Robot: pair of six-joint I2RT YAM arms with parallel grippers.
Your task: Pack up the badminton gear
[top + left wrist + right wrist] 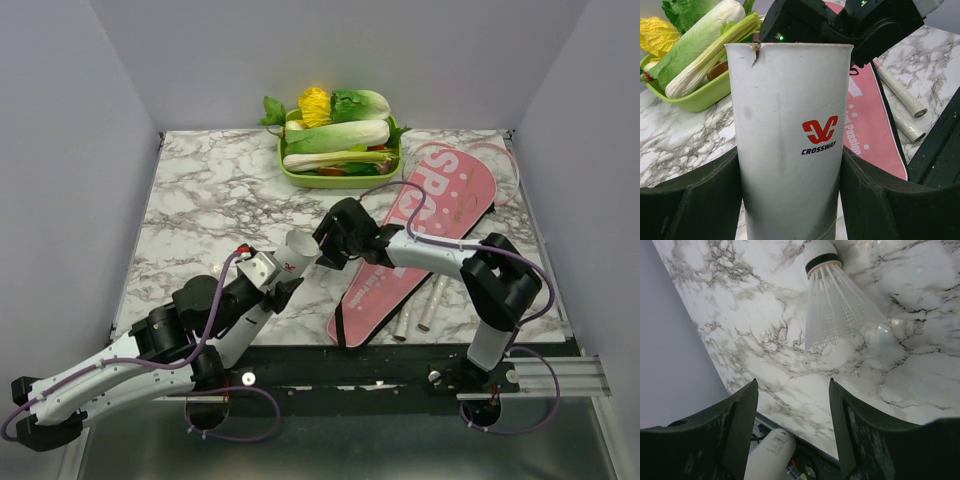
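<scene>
My left gripper point(272, 275) is shut on the long white tube point(285, 262), which it holds tilted above the table; in the left wrist view the tube point(790, 125) shows a red logo and a torn rim between the fingers. My right gripper point(328, 243) is open and empty just beyond the tube's open end. In the right wrist view the gripper point(792, 392) hovers above a white shuttlecock point(832, 300) lying on the marble. The pink cover bag point(420, 240) lies on the right, with two pale racket handles point(415, 318) sticking out at its near end.
A green tray of vegetables point(340, 165) stands at the back centre and also shows in the left wrist view point(695, 97). Grey walls close in the marble table point(200, 210) on three sides. A black rail runs along the near edge.
</scene>
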